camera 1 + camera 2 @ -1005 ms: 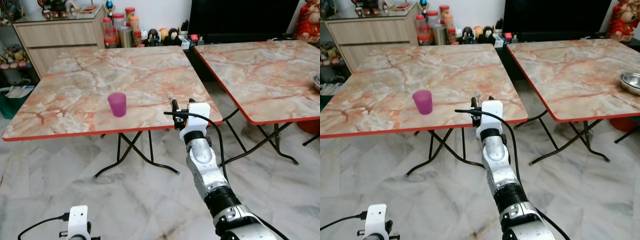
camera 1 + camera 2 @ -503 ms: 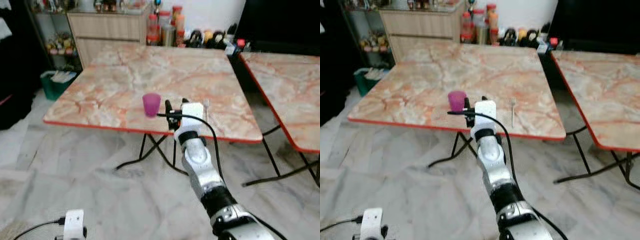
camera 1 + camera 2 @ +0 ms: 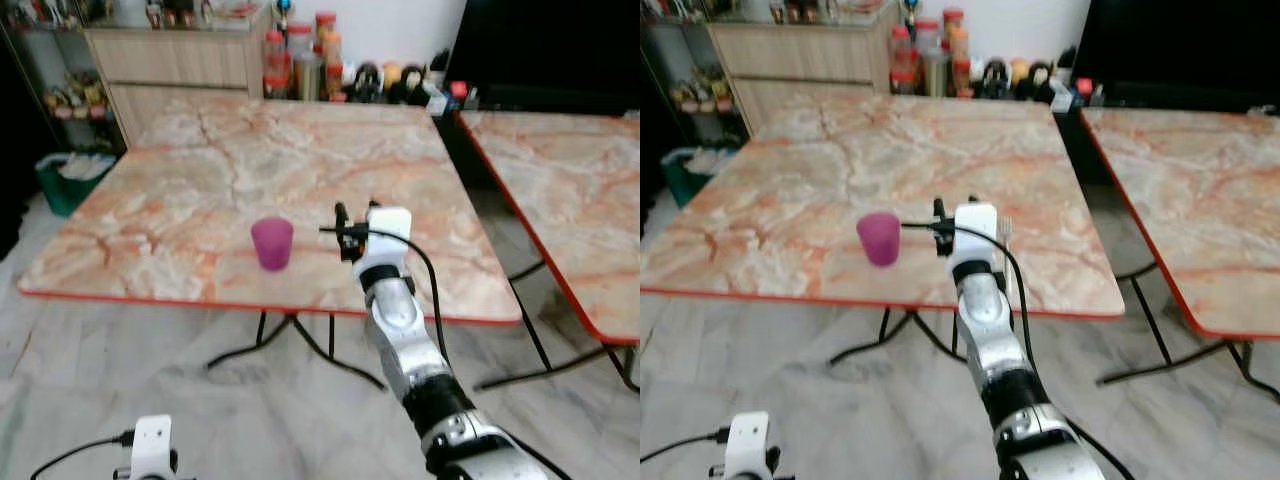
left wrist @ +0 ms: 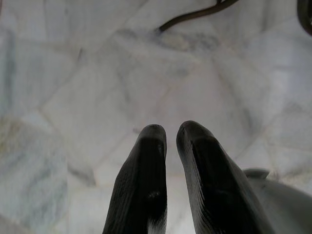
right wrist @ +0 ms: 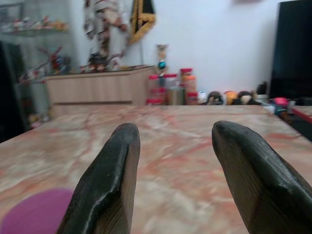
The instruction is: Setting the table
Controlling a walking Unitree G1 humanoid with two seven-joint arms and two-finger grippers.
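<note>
Two marble-patterned tables with red edges are seen in the head views, the nearer table (image 3: 180, 190) across the left and middle of the frame and the second table (image 3: 570, 180) at the right edge. At the lower left corner, the left gripper (image 4: 168, 134) is hung low over the pale tiled floor (image 4: 73, 73); in its wrist view the two black fingers are held nearly together with only a thin gap and nothing between them. Left of centre, a purple cup (image 3: 272, 243) is stood upright on the nearer table, close to its front edge. Just to the right of the cup, at centre frame, the right gripper (image 5: 175, 141) is held above the tabletop, its fingers spread wide and empty. A fork (image 3: 1006, 232) is partly seen on the table beside the wrist. Along the upper edge, a wooden cabinet (image 3: 180, 60) and jars (image 3: 300, 60) are lined against the wall.
</note>
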